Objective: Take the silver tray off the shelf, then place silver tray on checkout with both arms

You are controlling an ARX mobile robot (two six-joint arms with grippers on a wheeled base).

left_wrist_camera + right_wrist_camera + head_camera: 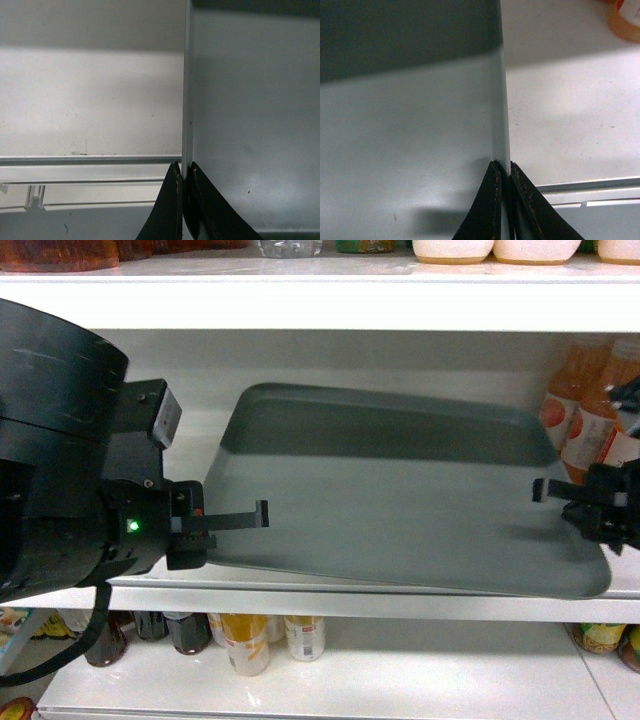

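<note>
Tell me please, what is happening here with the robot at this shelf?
The robot is holding the silver tray on the shelf with both arms. The left gripper is shut on the tray's left rim, and the right gripper is shut on its right rim. The tray is over the shelf board, slightly tilted, with orange bottles behind its right side. No checkout is in view.

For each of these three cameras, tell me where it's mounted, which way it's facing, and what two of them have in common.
Head: on the robot, facing the shelf and slanting down on the tray; both arms show, left pincer and right pincer at the tray's side edges.
Left wrist: behind the left pincer, looking along the tray's left rim; fingers close on it.
Right wrist: behind the right pincer, looking along the right rim of the tray.
Shared: both wrist views show a rim clamped edge-on, shelf board beside it.
</note>
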